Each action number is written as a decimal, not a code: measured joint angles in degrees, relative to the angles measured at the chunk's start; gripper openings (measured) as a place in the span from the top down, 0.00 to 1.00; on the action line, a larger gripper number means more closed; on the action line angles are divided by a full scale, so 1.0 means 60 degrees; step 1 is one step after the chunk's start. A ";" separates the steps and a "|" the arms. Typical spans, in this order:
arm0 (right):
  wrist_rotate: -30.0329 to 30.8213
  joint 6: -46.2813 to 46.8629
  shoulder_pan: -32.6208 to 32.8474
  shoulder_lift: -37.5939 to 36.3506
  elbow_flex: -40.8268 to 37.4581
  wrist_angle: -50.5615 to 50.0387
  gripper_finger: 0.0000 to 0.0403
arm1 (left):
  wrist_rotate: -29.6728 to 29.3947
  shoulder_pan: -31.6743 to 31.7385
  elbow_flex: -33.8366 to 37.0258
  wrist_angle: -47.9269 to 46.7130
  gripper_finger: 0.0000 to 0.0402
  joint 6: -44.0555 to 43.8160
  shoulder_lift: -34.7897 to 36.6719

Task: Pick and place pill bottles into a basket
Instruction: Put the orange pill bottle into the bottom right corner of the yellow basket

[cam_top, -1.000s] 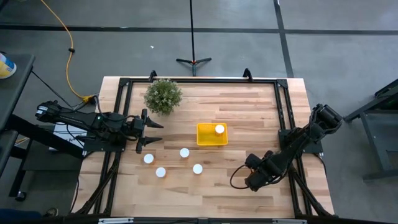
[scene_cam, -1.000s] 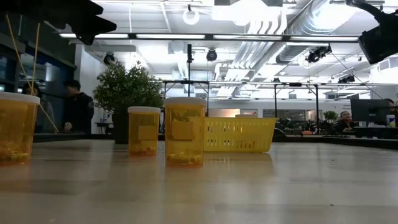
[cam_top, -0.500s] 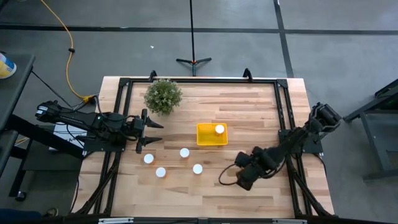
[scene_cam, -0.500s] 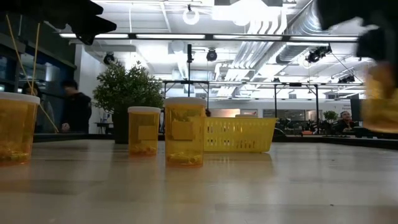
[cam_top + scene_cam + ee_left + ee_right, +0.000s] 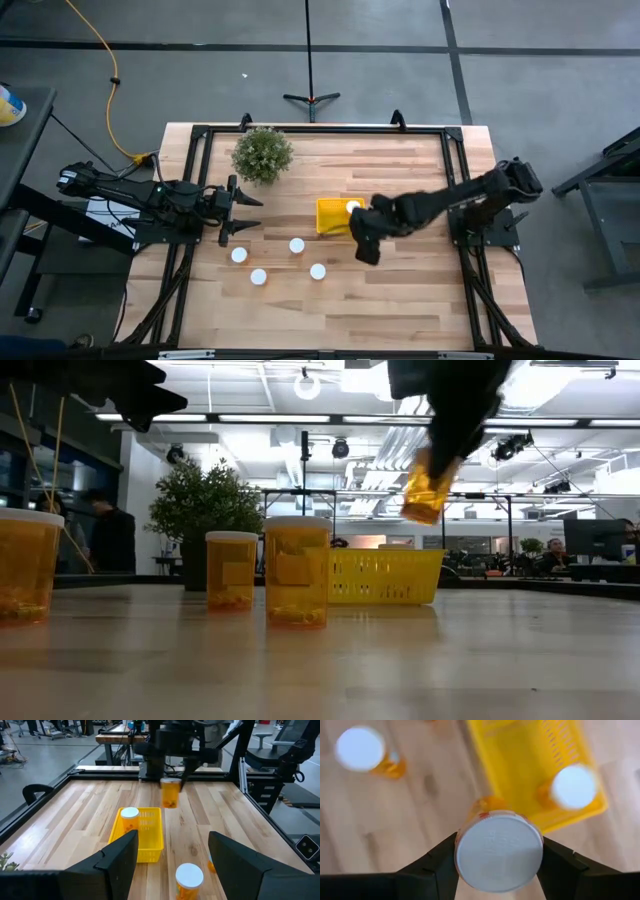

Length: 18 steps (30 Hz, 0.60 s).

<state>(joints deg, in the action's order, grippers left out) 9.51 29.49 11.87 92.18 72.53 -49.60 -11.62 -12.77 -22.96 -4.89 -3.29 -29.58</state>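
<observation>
- The right end effector [image 5: 362, 240] grips a pill bottle [image 5: 498, 851] by its cap end, fingers on either side, body hanging below and clear of the worktop [image 5: 400, 300]. In the low view the bottle tilts a little.
- It sits just beside the yellow basket [image 5: 330, 215], at the near right corner; the basket already has one bottle [image 5: 353, 208] in it.
- To do this step well, judging from here: carry the bottle fully over the rim, aim for the empty part away from the bottle inside, level it, lower it, then let go. Releasing too soon risks a hit on the wall or a tip-over.
- The left end effector [image 5: 238, 211] waits w/ fingers apart & empty at the left side, near the plant [image 5: 263, 154].
- Four bottles stand loose on the worktop [image 5: 297, 245], [image 5: 317, 271], [image 5: 258, 277], [image 5: 239, 255].
- Worktop: pale wood planks w/ a black frame round the edge.
- Room: grey floor, yellow cable [image 5: 105, 55], a stand [image 5: 311, 98]; low view shows pipes, ceiling lights & a person [image 5: 108, 538] far back.
</observation>
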 joint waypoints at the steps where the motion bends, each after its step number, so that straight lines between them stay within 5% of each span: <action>1: -0.0065 -0.0283 -0.0239 0.0000 0.0000 0.0075 0.48 | 0.0000 0.0000 0.0000 0.0000 0.31 -0.0004 -0.0002; 18: -0.1535 -0.3460 -0.2487 0.0070 0.0000 0.1739 0.48 | -0.0002 0.0001 0.0000 0.0206 0.31 -0.0004 -0.0004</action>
<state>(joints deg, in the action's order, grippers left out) 0.31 8.73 -3.05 92.60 72.53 -39.17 -11.63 -12.76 -22.96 -3.65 -3.31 -29.61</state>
